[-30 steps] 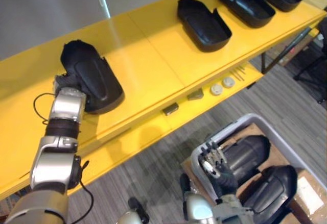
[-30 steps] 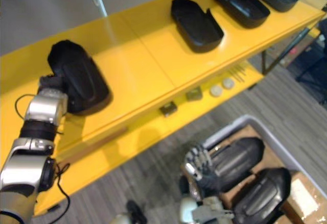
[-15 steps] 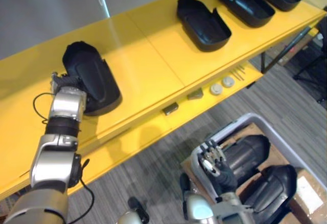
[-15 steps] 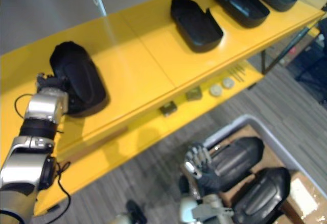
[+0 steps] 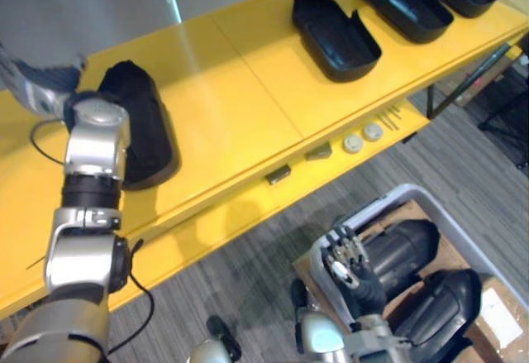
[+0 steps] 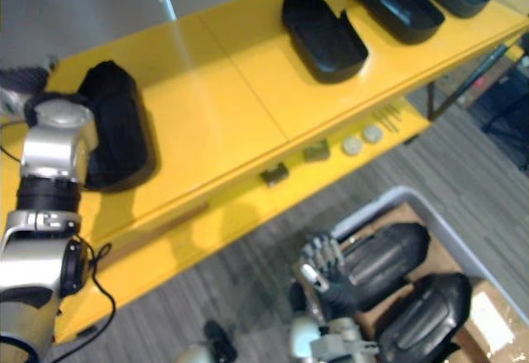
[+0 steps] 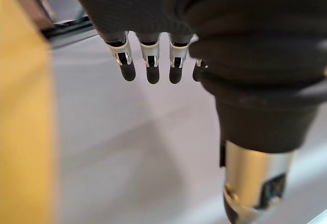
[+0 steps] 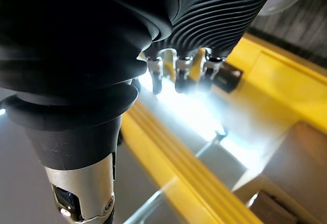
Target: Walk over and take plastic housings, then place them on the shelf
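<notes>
I note left hand (image 7: 153, 25), fingers straight and empty, just beside the housing (image 5: 147, 127) on the shelf (image 5: 240, 98); right hand (image 5: 351, 268) loosely spread, empty.

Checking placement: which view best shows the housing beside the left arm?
Right eye view: the housing lies on the yellow shelf, mostly clear of the left arm. In the left eye view the arm covers more of it.

You've got a yellow shelf (image 5: 240, 98); the housings (image 5: 335, 36) on it are all black. On the lower tier there are two pale discs (image 5: 353, 143) and greyish blocks (image 5: 317, 154). The bin (image 5: 376, 207) is light grey, and the housings inside it are glossy black. The floor (image 5: 248, 288) is grey with fine stripes. The right hand (image 5: 355, 276) has silver fingers with dark tips.
</notes>
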